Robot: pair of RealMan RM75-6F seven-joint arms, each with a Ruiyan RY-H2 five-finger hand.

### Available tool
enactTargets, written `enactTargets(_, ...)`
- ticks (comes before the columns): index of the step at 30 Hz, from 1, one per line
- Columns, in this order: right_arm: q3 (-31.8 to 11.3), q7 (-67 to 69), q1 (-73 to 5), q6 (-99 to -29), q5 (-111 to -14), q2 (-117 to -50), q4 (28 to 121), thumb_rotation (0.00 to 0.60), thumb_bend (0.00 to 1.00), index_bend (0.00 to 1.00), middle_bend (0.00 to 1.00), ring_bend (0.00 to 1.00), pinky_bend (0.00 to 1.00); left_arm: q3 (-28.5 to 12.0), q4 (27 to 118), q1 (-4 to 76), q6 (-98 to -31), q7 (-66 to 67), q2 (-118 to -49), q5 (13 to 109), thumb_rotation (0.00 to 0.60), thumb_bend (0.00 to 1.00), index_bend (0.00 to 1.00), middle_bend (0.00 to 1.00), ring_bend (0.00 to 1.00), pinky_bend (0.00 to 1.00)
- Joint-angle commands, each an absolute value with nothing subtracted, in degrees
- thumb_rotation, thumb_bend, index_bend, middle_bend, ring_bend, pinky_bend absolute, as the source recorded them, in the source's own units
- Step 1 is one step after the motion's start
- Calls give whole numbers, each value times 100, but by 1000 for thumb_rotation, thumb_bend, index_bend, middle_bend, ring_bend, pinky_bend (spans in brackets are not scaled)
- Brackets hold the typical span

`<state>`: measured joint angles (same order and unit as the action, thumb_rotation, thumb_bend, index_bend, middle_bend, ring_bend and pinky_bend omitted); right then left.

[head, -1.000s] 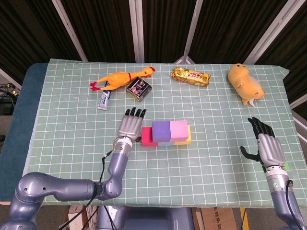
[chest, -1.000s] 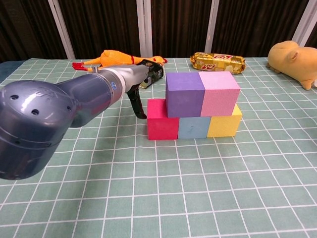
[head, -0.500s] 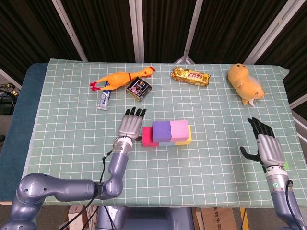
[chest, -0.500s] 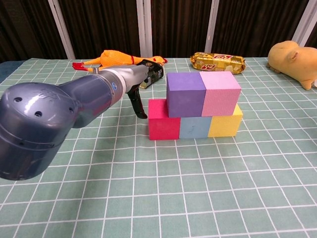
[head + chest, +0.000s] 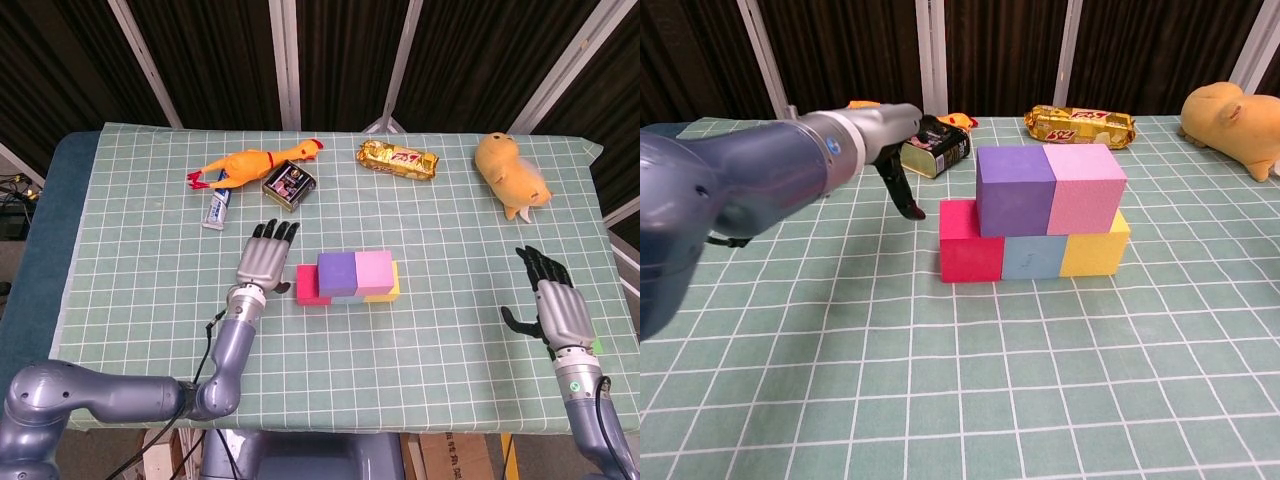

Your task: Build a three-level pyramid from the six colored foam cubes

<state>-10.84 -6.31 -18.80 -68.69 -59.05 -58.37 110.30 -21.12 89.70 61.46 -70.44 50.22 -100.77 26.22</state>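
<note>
Foam cubes stand stacked mid-table. The bottom row runs red cube (image 5: 970, 243), light blue cube (image 5: 1032, 257), yellow cube (image 5: 1092, 248). On top sit a purple cube (image 5: 1014, 190) and a pink cube (image 5: 1085, 187); from the head view they are the purple cube (image 5: 337, 270) and pink cube (image 5: 373, 268). My left hand (image 5: 263, 258) hovers just left of the red cube (image 5: 308, 286), fingers stretched out flat, holding nothing and apart from the stack. My right hand (image 5: 553, 303) is open near the table's right edge, far from the stack. A sixth, green cube is partly visible under my right wrist.
At the back lie a rubber chicken (image 5: 250, 163), a small dark tin (image 5: 289, 185), a white tube (image 5: 218, 209), a gold snack packet (image 5: 398, 158) and a yellow plush toy (image 5: 511, 171). The green grid cloth (image 5: 140, 280) covers the table.
My left hand has drawn back to the left and slightly up, away from the red cube. The cubes and my right hand have stayed put.
</note>
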Motion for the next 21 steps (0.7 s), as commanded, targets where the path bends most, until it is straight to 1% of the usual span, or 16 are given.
enactTargets(1,-1075,-655,-1880,-6877,-5922,-5836,11048,600,365,0,0,0,0,-2127,10027,5732,-7397,4793,-9245,3034,600,229,0,56,17,89)
enactTargets(3,-1063,-700,-1879,-6899,-5948,-5832,11067,600,364,0,0,0,0,-2143,10480,5551,-7547,4710,-8863,3161,600,157,0,54,17,89)
enactTargets(5,-1061,-742,-1875,-6935,-5968,-5826,11085,600,364,0,0,0,0,-2118,10837,5380,-7672,4648,-8543,3257,600,116,0,53,17,89)
enactTargets(10,-1062,-871,-1856,-7044,-5976,-5792,11124,600,364,0,0,0,0,-1916,11693,4783,-8004,4289,-7696,3620,600,105,0,51,17,89)
enactTargets(12,-1057,-921,-1851,-7068,-5966,-5775,11139,600,364,0,0,0,0,-1842,11908,4580,-8109,4108,-7472,3792,600,105,0,51,17,89)
enactTargets(13,-1037,-988,-1845,-7077,-5957,-5748,11146,600,364,0,0,0,0,-1754,12106,4341,-8295,3926,-7264,3967,600,105,0,51,16,89)
enactTargets(14,-1005,-1061,-1828,-7095,-5955,-5715,11152,600,364,0,0,0,0,-1563,12357,4032,-8530,3742,-7019,4280,600,105,0,51,16,89)
enactTargets(19,-882,-1214,-1781,-7043,-5931,-5592,11121,600,362,0,0,0,0,-1071,12562,3495,-8777,3442,-6657,5037,600,105,0,49,17,86)
enactTargets(21,-766,-1351,-1771,-6908,-5860,-5476,11074,600,342,0,0,0,0,-887,12606,3275,-8946,3376,-6594,5292,600,105,0,48,17,85)
